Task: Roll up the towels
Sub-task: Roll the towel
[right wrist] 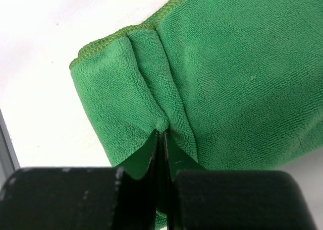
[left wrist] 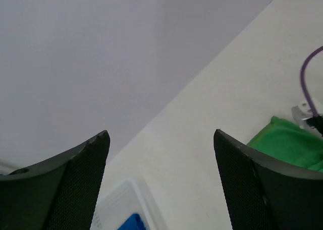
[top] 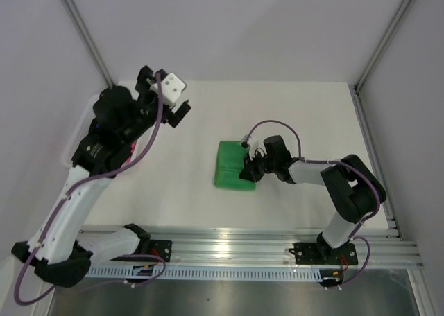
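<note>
A green towel (top: 232, 165) lies folded into a thick pad in the middle of the table, also seen as the green towel (right wrist: 232, 58) filling the right wrist view. My right gripper (top: 251, 169) (right wrist: 162, 131) is shut on a pinched fold at its right edge. My left gripper (top: 165, 93) (left wrist: 161, 134) is raised at the back left, open, with nothing between its fingers. Below it a corner of a blue towel (left wrist: 132, 223) shows inside the white basket (left wrist: 118, 197). A sliver of pink-red towel (top: 130, 151) peeks from under the left arm.
The white mesh basket (top: 73, 144) stands at the table's left edge, mostly hidden by the left arm. Grey walls close off the back and both sides. An aluminium rail (top: 243, 243) runs along the near edge.
</note>
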You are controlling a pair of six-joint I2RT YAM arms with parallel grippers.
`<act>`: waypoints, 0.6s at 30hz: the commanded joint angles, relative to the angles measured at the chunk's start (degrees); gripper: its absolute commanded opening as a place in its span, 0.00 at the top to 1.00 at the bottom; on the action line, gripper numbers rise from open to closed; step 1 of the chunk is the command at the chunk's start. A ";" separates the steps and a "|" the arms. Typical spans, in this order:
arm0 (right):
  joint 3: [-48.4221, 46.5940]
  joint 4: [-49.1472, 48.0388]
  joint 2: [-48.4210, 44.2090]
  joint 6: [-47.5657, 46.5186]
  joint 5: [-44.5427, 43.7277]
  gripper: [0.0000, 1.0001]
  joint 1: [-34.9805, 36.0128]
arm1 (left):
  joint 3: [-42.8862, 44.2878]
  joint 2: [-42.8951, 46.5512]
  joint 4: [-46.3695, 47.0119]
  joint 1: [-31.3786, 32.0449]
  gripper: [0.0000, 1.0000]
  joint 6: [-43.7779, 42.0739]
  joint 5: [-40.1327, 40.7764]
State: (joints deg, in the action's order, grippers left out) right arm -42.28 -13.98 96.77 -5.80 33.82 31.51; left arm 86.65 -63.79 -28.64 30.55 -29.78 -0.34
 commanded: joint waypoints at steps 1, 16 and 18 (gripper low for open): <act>-2.63 0.27 1.31 -0.79 -1.39 0.94 0.13 | -15.71 3.13 4.13 1.08 0.16 -1.99 -13.46; -3.60 2.99 -0.27 2.20 -2.88 0.95 1.98 | -45.08 -12.49 20.47 16.48 0.28 -29.80 -14.43; -2.90 2.03 -0.27 2.29 -2.62 0.96 1.89 | -45.26 -14.51 21.77 16.48 0.28 -30.42 -13.20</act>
State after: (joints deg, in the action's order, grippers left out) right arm -46.33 -10.66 98.30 -4.43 31.86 32.95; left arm 39.75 -75.83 -11.88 46.87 -56.12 -13.65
